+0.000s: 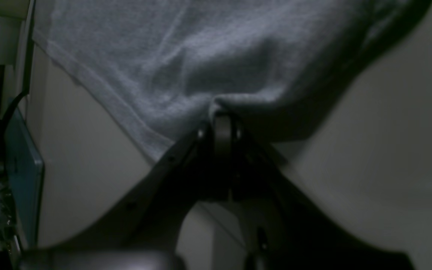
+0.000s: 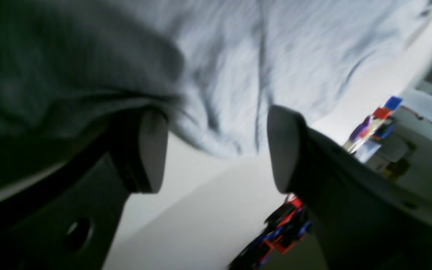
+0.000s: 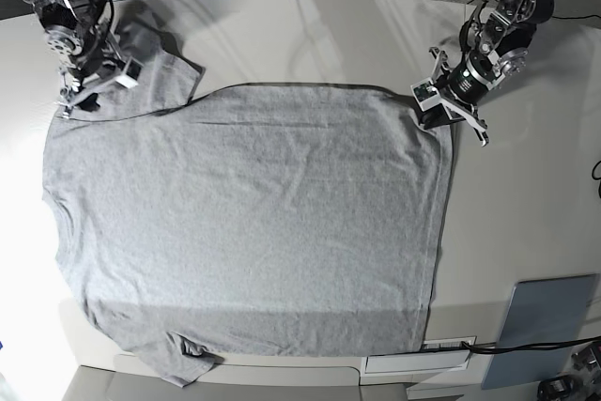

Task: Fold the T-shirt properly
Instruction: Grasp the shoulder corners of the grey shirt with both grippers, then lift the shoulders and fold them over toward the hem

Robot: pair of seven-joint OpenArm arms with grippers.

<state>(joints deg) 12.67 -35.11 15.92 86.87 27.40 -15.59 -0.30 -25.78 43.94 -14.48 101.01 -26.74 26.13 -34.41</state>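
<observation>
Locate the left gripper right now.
In the base view the left gripper is upper right, shut on the T-shirt at its far right corner, a little above the table.

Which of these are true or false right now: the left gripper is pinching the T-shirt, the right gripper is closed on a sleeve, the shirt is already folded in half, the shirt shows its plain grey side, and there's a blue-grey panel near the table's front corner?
1. The left gripper is shut on a corner of the T-shirt. True.
2. The right gripper is closed on a sleeve. False: its jaws stand wide apart with nothing between them, just beside the cloth.
3. The T-shirt is already folded in half. False: it lies spread flat across the table, with no fold made.
4. The side facing up is plain grey. True: no print shows.
5. A blue-grey panel lies near the table's front corner, apart from the shirt. True.
</observation>
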